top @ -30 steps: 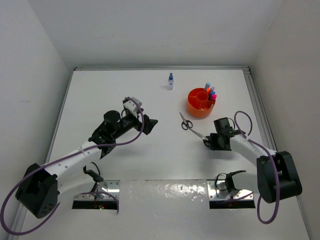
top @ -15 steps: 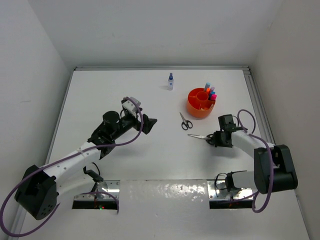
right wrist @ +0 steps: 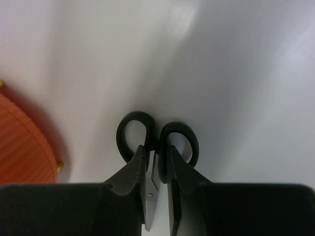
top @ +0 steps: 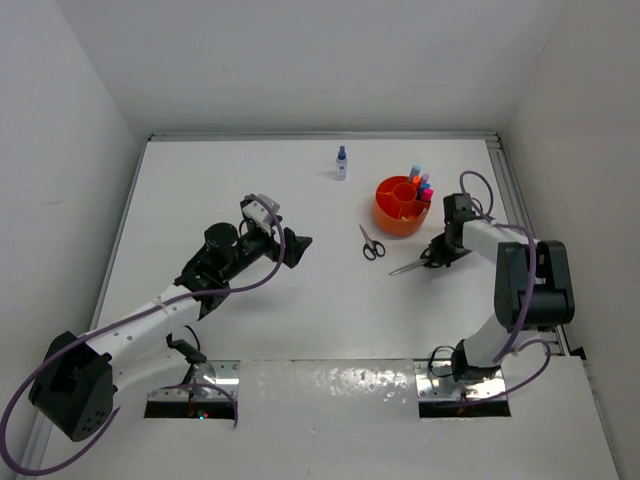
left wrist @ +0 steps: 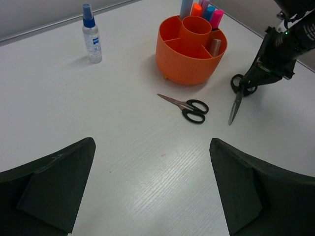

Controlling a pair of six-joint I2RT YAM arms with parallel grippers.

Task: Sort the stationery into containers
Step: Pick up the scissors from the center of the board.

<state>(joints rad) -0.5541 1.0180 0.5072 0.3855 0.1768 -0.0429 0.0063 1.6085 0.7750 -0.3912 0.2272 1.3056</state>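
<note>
Orange tub [top: 398,220] is sitting just beside your right gripper [top: 437,257], which is pinching the held scissors [top: 410,266] near the pivot, handles sitting nearer the tub than the blades.

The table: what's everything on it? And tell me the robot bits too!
table: one, white, under everything.
orange tub: one, orange, with compartments and a middle cup, far right part of the table.
markers: five show (light blue, orange, lilac, blue, pink), standing at the back of the tub.
grey piece: one, grey, in a tub compartment; too small to tell what it is.
spray bottle: one, clear with a blue cap, upright, left of the tub.
loose scissors: one pair, black handles, flat on the table in front of the tub.
held scissors: one pair, black handles, gripped near the handle rings.
left gripper: one, black, open, mid-table, holding nothing.
right gripper: one, black, shut on the held scissors.
</note>
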